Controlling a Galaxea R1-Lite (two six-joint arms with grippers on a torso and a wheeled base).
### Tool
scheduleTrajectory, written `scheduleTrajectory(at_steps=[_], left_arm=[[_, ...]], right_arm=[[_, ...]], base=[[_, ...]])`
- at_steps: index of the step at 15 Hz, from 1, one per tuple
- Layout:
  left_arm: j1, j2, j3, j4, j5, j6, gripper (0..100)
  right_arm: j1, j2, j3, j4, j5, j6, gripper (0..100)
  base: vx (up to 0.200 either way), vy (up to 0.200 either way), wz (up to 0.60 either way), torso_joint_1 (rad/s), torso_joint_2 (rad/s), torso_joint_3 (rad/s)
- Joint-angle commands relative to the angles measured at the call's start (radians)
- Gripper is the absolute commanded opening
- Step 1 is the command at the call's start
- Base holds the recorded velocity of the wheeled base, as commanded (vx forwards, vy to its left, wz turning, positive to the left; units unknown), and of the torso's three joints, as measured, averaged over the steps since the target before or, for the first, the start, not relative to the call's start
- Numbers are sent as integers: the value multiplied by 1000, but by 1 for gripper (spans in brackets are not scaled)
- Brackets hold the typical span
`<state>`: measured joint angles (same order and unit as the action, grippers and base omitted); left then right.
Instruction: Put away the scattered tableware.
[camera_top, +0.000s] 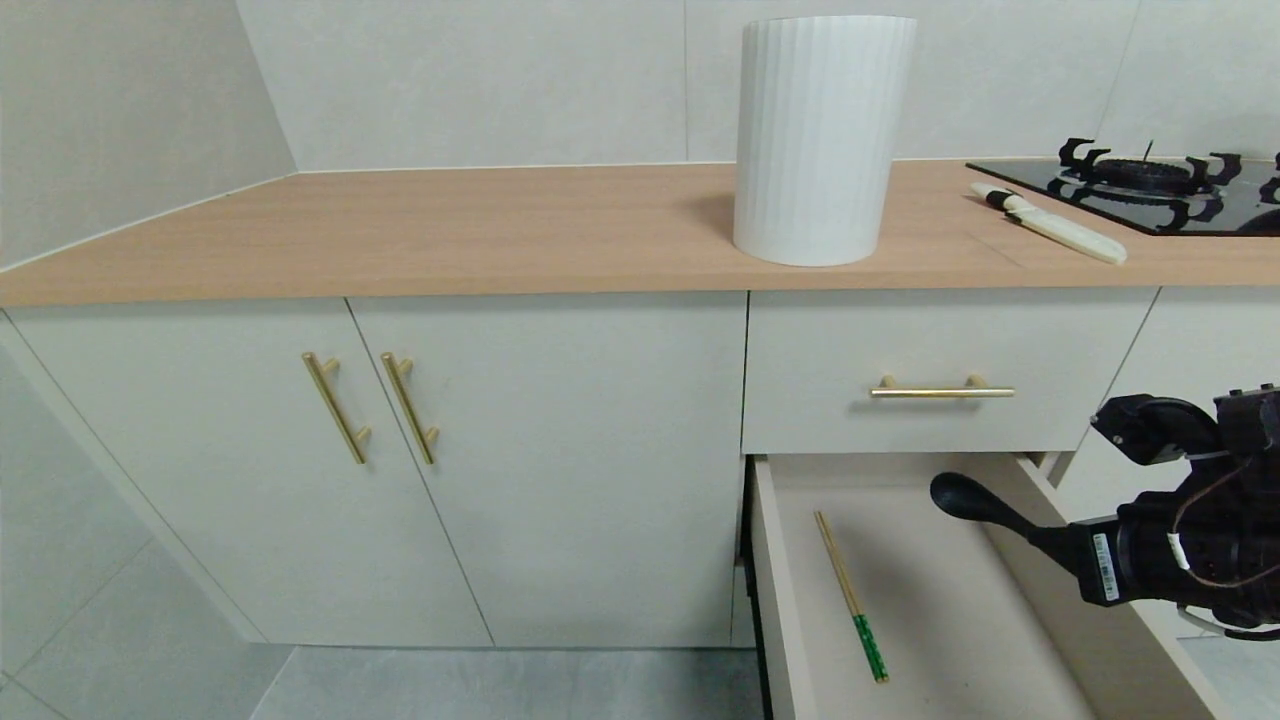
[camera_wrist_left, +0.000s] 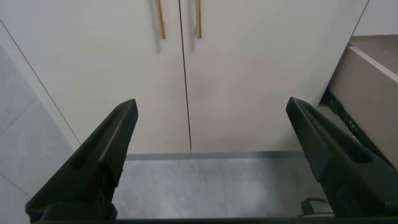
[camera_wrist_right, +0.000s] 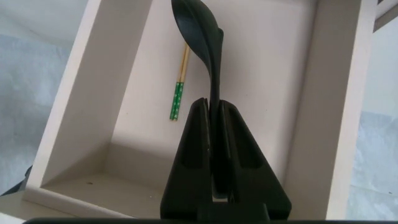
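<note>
A black spoon (camera_top: 975, 503) is held by its handle in my right gripper (camera_top: 1080, 555), which is shut on it above the right part of the open drawer (camera_top: 770, 560). From the wrist, the black spoon (camera_wrist_right: 202, 37) sticks out past the right gripper (camera_wrist_right: 214, 124) over the drawer floor. A pair of chopsticks (camera_top: 850, 596) with green ends lies on the drawer floor, left of the spoon; the chopsticks (camera_wrist_right: 180, 84) lie apart from it. My left gripper (camera_wrist_left: 211, 162) is open, low in front of the cabinet doors, with nothing between its fingers.
On the wooden counter (camera_top: 450, 235) stands a tall white ribbed container (camera_top: 820, 140). A white-bladed knife (camera_top: 1050, 223) lies beside the black gas hob (camera_top: 1150, 190). A shut drawer with a gold handle (camera_top: 940, 391) sits above the open one. Two cabinet doors (camera_top: 400, 450) are shut.
</note>
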<state>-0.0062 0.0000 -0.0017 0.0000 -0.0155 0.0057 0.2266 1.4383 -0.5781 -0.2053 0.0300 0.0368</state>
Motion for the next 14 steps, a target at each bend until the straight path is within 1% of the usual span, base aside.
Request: scheduleTrajectory(at_steps=[1, 4, 7, 9, 12, 14], left_arm=[[0, 2, 0, 0, 0, 0, 100], [0, 2, 0, 0, 0, 0, 100], [0, 2, 0, 0, 0, 0, 100], [0, 2, 0, 0, 0, 0, 100], [0, 2, 0, 0, 0, 0, 100], [0, 2, 0, 0, 0, 0, 100]], right_arm=[[0, 85, -6, -11, -2, 2, 0], [0, 243, -5, -120, -41, 14, 0], [0, 425, -5, -253, -67, 95, 0], [2, 499, 0, -319, -99, 100, 0], [59, 700, -2, -500, -197, 167, 0], [73, 777, -3, -568, -237, 175, 0]], base=[[0, 0, 0, 0, 0, 0], [0, 0, 0, 0, 0, 0], [0, 0, 0, 0, 0, 0], [0, 0, 0, 0, 0, 0], [0, 0, 0, 0, 0, 0], [0, 0, 0, 0, 0, 0]])
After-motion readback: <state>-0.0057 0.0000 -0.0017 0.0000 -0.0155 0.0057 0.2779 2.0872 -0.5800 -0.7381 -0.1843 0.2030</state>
